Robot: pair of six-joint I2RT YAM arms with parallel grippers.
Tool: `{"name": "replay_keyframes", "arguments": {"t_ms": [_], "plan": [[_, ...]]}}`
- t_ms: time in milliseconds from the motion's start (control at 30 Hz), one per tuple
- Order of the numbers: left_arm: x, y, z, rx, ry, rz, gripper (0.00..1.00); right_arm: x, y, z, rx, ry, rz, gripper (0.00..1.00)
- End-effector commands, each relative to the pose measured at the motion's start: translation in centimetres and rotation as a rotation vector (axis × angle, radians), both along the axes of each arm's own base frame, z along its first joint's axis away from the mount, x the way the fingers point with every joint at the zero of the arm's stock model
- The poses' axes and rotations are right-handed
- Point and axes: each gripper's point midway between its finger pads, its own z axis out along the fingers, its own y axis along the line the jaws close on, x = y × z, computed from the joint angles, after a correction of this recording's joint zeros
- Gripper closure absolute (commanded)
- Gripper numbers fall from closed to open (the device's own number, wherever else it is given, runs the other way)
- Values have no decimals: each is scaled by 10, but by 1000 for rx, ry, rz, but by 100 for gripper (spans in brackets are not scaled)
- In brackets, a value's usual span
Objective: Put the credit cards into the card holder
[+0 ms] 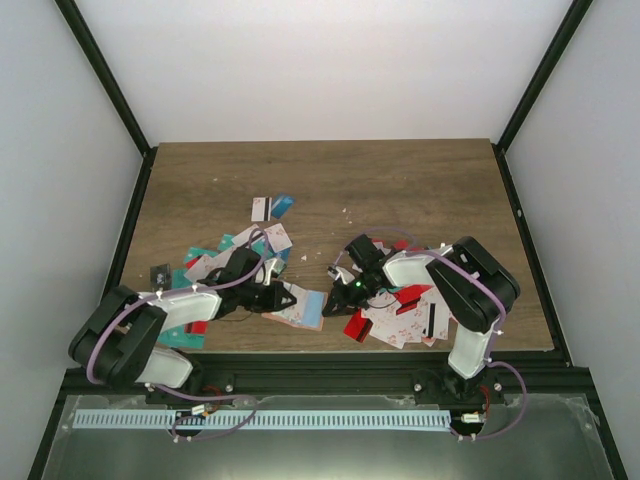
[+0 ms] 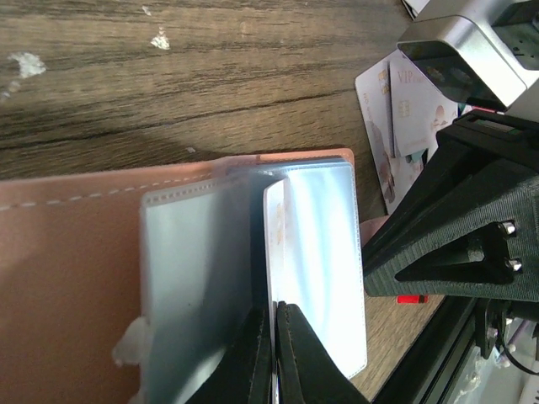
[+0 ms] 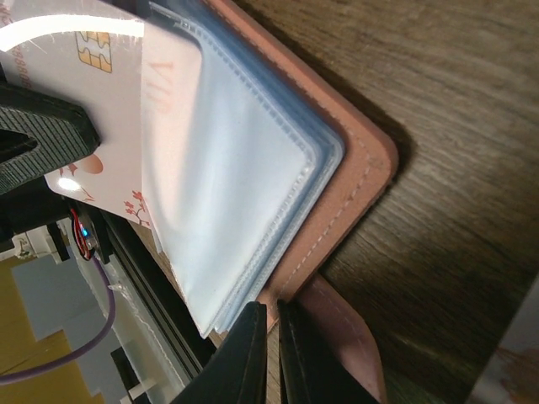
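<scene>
White credit card (image 2: 275, 227), apparently clamped by left end effector (image 2: 274, 316).

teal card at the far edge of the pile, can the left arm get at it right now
Probably not yet: the left tool is shut on a white card partly in the card holder. The teal card lies partly under white cards, but once it lets go, likely yes.

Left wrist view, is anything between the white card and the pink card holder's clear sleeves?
Nothing visible blocks it. The white chip card, pinched by the left gripper, lies partly under a clear plastic sleeve of the salmon-pink card holder; the right gripper clamps the holder's edge.
</scene>
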Motion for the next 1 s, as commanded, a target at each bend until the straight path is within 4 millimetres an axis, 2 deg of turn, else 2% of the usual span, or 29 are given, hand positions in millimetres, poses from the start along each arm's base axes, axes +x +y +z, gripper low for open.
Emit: {"name": "replay_keyframes", "arguments": {"t_ms": [0,600,733,967], "plan": [[-2,-1,-7,17,-10,-35,96,-12,-20,-43,-173,18,6,92],[-8,9,-32,69,127,77,96,-13,-21,-48,-176,29,-2,91],[-7,8,-28,68,136,78,96,-15,-23,-46,-178,24,-5,91],[-10,6,-17,51,141,62,96,-15,-18,-29,-119,-6,3,89]]}}
